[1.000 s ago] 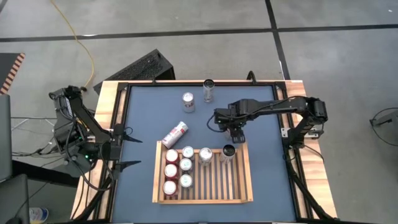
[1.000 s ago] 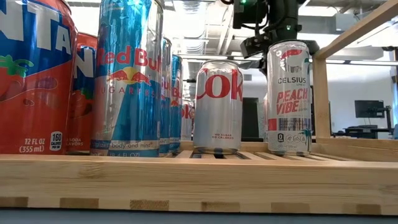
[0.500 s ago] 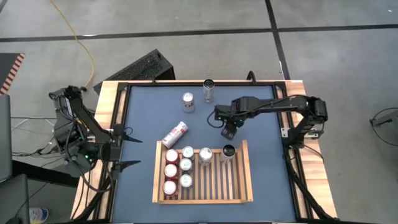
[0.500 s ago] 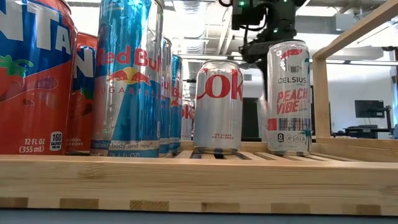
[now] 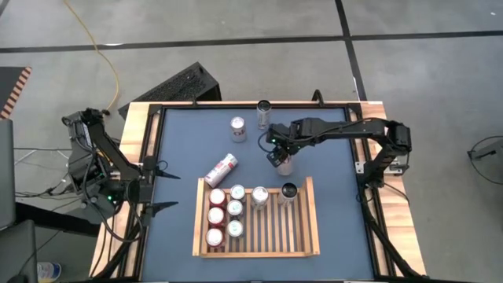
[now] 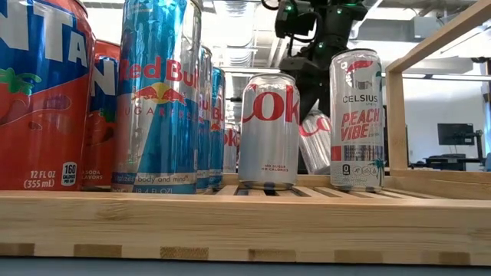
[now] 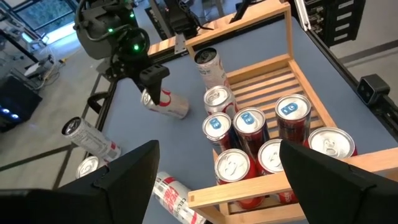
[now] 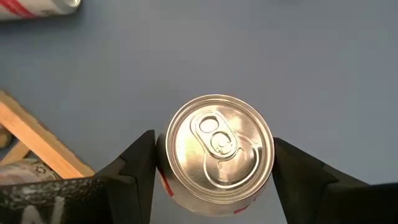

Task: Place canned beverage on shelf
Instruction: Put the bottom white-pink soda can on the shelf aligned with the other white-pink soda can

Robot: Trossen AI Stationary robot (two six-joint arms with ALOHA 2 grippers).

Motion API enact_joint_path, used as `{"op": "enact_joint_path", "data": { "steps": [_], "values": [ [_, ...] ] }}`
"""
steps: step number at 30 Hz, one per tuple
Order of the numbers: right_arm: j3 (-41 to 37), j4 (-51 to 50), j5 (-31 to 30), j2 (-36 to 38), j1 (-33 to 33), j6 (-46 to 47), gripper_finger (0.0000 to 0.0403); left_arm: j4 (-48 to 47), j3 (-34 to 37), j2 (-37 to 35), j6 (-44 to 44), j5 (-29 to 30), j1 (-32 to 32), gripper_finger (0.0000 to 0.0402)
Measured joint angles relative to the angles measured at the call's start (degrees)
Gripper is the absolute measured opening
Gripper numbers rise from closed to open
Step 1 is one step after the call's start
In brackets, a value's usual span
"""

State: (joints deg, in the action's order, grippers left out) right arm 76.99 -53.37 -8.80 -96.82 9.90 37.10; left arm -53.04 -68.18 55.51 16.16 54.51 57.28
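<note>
Right gripper (image 5: pixel 283 159): at about 12 o'clock from the shelf, over the blue surface (image 5: pixel 338 181); its fingers (image 8: pixel 134 168) flank a silver and red can (image 8: pixel 216 152), one on each side, pinching it.
Held can: seen end-on in the right wrist view with its pull-tab top facing the camera; in the low view it (image 6: pixel 314 142) hangs tilted behind the shelf, between the Diet Coke can and the Celsius can, clear of the shelf.
Shelf (image 5: pixel 302 236): light-wood slatted tray at 6 o'clock on the surface, its right half bare except along the 12 o'clock rim.
Cans on shelf: two columns of three at the 9 o'clock end, red ones (image 5: pixel 215 216) outermost and Red Bull cans (image 5: pixel 235 209) beside them; a Diet Coke can (image 5: pixel 259 196) and a Celsius can (image 5: pixel 288 192) stand along the 12 o'clock rim.
Loose cans: one lying on its side (image 5: pixel 222 169) at 11 o'clock from the shelf; two upright, one (image 5: pixel 237 128) and another (image 5: pixel 263 113) near the 12 o'clock edge of the surface.
Left gripper (image 5: pixel 157 187): at the 9 o'clock edge of the surface, fingers (image 7: pixel 127 180) spread wide with nothing between them.
</note>
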Motion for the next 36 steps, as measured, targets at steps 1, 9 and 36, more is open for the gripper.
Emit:
{"op": "enact_joint_path", "data": {
  "steps": [1,9,36],
  "values": [
    [0.0,0.1,0.2,0.0,-0.2,-0.7,0.024,0.0,0.0,0.0,0.0,-0.1,0.0,0.032],
    [0.0,2.4,-6.4,-0.2,-3.3,0.9,0.0237,0.0,0.0,0.0,-0.4,-0.2,0.0,0.032],
    [0.1,3.8,-37.8,-2.0,-10.1,37.7,0.0221,0.0,0.0,0.0,1.7,-0.3,0.0,0.032]
  ]
}}
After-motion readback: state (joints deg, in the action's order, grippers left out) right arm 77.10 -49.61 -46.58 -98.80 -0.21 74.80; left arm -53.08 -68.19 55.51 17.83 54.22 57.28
